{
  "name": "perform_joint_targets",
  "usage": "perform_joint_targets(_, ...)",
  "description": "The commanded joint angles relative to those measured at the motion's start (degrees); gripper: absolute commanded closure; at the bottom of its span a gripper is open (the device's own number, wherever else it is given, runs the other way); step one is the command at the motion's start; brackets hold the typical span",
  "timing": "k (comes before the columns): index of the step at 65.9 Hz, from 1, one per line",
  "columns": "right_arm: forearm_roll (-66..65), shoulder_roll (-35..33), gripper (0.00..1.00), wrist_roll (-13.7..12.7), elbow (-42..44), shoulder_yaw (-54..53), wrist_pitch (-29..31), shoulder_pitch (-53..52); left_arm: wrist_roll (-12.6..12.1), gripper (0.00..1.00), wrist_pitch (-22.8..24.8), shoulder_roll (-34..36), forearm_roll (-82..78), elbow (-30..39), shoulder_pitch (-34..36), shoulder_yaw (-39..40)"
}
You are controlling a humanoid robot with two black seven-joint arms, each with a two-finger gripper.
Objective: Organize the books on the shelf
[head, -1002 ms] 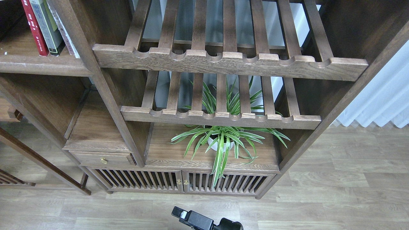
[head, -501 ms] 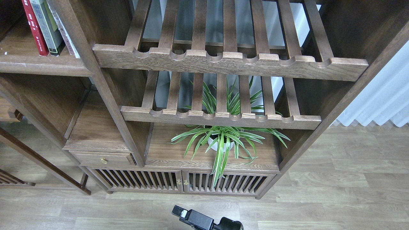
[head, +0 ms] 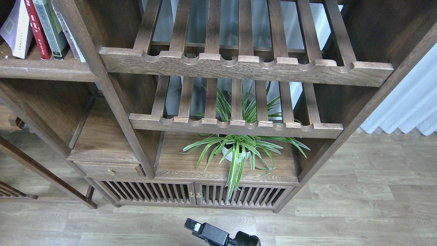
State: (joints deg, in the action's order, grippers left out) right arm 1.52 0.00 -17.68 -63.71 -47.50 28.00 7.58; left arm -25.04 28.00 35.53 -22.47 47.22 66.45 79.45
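Note:
On the dark-brown shelf (head: 44, 68) at the top left, a pale lavender-white book (head: 15, 30) leans with its top to the right against a thick red book (head: 37, 30). A green-and-grey book (head: 51, 29) stands upright to the right of the red one, and a further pale spine (head: 70, 37) sits beside the cabinet post. Nothing of my left arm shows. A black part of an arm (head: 211, 234) pokes in at the bottom centre, low over the floor. I cannot make out two fingers on it.
Two slatted wooden racks (head: 245, 65) with scalloped front rails fill the middle of the cabinet. A spider plant in a white pot (head: 235, 150) stands below them, above slatted doors (head: 191, 194). A small drawer (head: 109, 169) sits at lower left. A white curtain (head: 406, 106) hangs at right.
The lavender-white book has come into view at the top left and now leans against the red book. The black arm part at the bottom has barely shifted.

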Motion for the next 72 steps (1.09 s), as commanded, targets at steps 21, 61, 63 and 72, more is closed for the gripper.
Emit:
perform_joint_targets(21,2.79,0.00,0.00,3.97,-1.59,-3.04,0.00,-2.48,-0.09,0.54,0.00,5.16,6.21,10.08,-11.34,4.30)
perform_joint_targets(61,2.79,0.00,0.00,4.14,-3.52,-4.79,0.00,-3.63,-0.36,0.54,0.00,7.36,15.35,26.34,-36.65,14.85)
perform_joint_targets(63,2.79,0.00,0.00,4.14,-3.87,-4.88,0.00,-3.63,-0.36,0.54,0.00,7.36,15.61,26.87,-37.53,14.94)
perform_joint_targets(72,2.79,0.00,0.00,4.05,-4.31,-5.32,0.00,-3.72,-0.27,0.54,0.00,7.09,16.23,29.16,-41.22,16.00)
